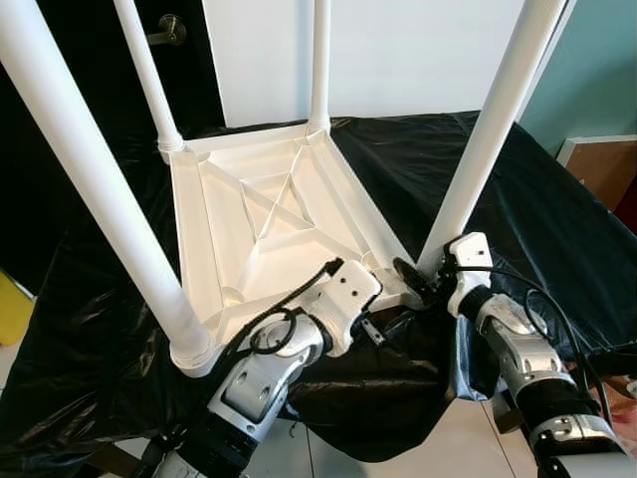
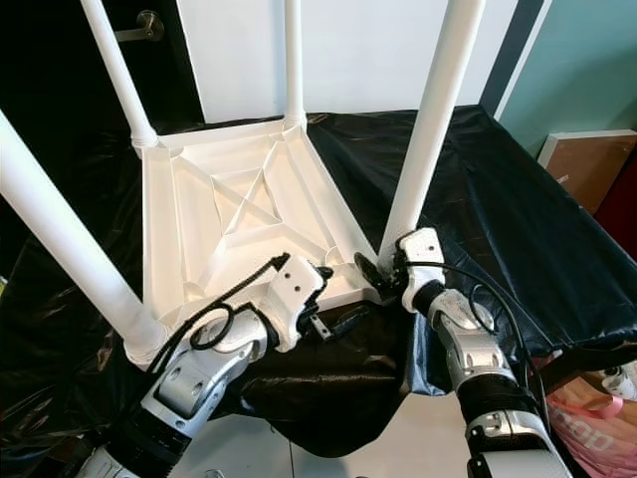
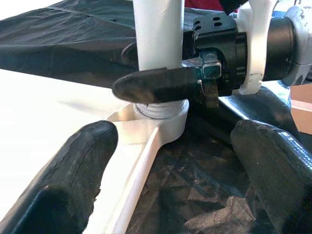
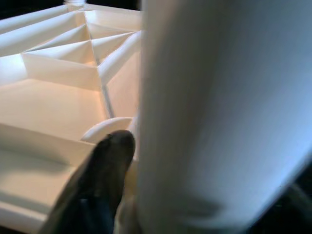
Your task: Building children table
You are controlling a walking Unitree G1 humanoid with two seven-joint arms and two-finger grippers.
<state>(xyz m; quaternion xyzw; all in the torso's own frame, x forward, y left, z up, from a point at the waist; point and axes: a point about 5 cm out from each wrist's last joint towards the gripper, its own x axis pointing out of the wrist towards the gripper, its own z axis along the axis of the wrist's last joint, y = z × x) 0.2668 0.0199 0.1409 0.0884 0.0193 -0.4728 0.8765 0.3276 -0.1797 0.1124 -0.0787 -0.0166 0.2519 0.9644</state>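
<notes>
the white table top (image 1: 269,224) lies upside down on a black sheet (image 1: 537,219), its ribbed underside facing up, and its four white legs stand up out of the corner sockets. the near right leg (image 1: 488,129) rises from the socket at the top's near right corner, close to the sheet's near edge. the near left leg (image 1: 90,189) stands at the near left corner, the far left leg (image 1: 147,75) and the far right leg (image 1: 319,60) at the two far corners.

the right gripper (image 1: 423,279) is at the foot of the near right leg, just above the socket. its fingers are closed around that leg: one black finger (image 3: 156,84) lies across the front of the leg in the left wrist view, and another (image 4: 97,180) presses against the leg's side in the right wrist view, with the ribbed underside beyond it.

the left gripper (image 2: 338,321) sits at the top's near edge, just beside the same corner and pointing toward it. its two fingers (image 3: 73,180) are spread wide and hold nothing; the corner socket and the sheet show in the gap between them. one finger hangs over the top's rim, the other over the sheet.

behind the sheet are a white wall (image 1: 398,50) and a dark door with a handle (image 1: 167,30).
</notes>
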